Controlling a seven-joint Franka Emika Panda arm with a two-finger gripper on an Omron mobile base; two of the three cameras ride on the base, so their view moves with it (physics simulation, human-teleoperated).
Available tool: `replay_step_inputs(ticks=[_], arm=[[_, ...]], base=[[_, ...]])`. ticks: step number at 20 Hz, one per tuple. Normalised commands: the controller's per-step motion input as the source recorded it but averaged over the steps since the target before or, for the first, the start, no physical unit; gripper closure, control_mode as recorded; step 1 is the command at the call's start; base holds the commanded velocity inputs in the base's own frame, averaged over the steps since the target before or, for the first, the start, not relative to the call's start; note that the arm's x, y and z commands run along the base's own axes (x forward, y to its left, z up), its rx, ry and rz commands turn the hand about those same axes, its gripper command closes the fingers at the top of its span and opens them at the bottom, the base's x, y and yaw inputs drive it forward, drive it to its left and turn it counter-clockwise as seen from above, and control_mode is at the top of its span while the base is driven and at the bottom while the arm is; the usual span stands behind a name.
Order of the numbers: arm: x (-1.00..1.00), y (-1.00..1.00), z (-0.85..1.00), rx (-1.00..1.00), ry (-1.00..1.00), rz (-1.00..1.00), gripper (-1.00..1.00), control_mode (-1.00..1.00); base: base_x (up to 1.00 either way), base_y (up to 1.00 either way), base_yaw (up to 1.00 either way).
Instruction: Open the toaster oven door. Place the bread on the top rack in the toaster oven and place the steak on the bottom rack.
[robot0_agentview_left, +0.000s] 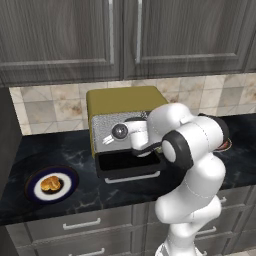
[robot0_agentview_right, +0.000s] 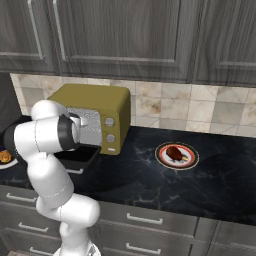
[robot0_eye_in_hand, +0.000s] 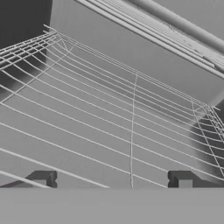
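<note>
Inside, released gripper (robot0_eye_in_hand: 113, 180) spread wide over the toaster oven (robot0_agentview_left: 122, 102) wire rack (robot0_eye_in_hand: 109, 118), toaster oven door (robot0_agentview_left: 131, 167) down.

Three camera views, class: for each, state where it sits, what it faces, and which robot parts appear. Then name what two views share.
Left base view: behind the arm's left, facing the toaster oven, its lowered toaster oven door and the bread; arm at lower right.
Right base view: behind its right, facing oven and steak; arm at lower left.
Hand view: inside the oven, over a wire rack; open gripper.
Both base views share the oven.
</note>
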Motion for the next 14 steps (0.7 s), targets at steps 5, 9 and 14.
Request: replay_step_inputs(ticks=[5, 9, 14], arm=[[0.20, 0.00, -0.20, 0.06, 0.01, 0.00, -1.00, -1.00], [0.18, 0.01, -0.21, 0.08, 0.04, 0.00, -1.00, -1.00], [0.27, 0.00, -0.12, 0.04, 0.00, 0.00, -1.00, -1.00]], base=[[0.00, 0.00, 0.00], [0.00, 0.00, 0.00], [0.00, 0.00, 0.00]])
